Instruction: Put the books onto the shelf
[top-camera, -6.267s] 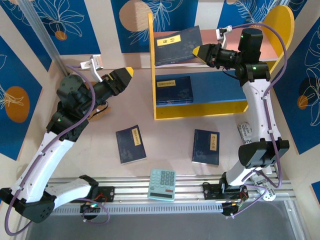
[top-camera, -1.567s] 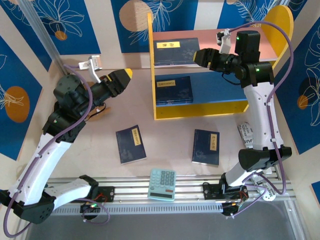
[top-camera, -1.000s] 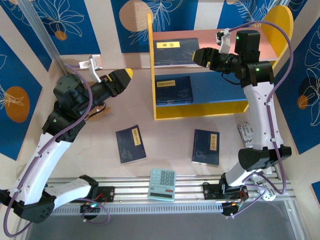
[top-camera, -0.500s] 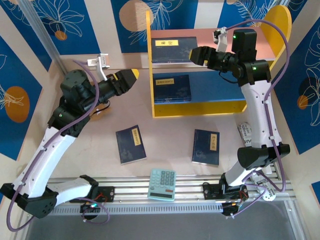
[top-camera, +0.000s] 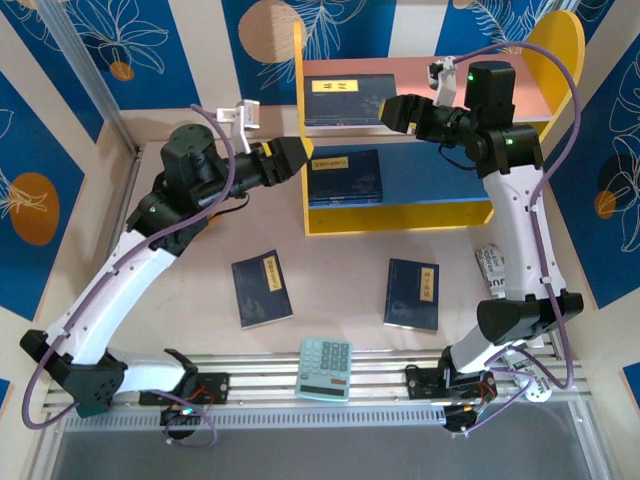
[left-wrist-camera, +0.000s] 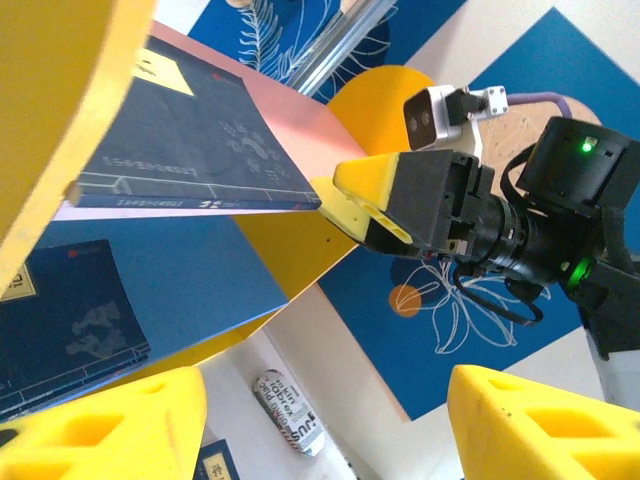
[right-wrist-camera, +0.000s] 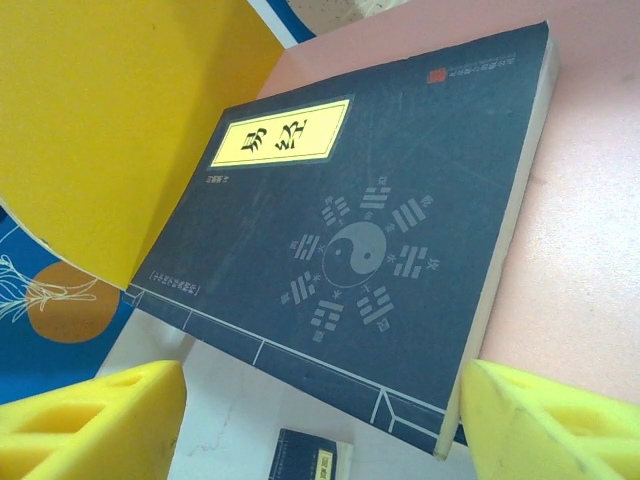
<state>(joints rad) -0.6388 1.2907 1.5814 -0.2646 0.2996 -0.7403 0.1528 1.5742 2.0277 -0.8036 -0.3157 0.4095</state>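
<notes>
Book lies on the shelf; right gripper unclenched.
Left gripper spread, empty; shelf books likely next.

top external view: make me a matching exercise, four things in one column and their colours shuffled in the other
Things:
1. calculator
2. top board
3. lower board
4. rounded side panel

Colours:
a. blue
b. yellow
c. mint green
d. pink

Pairs: 1-c, 2-d, 3-a, 4-b
</notes>
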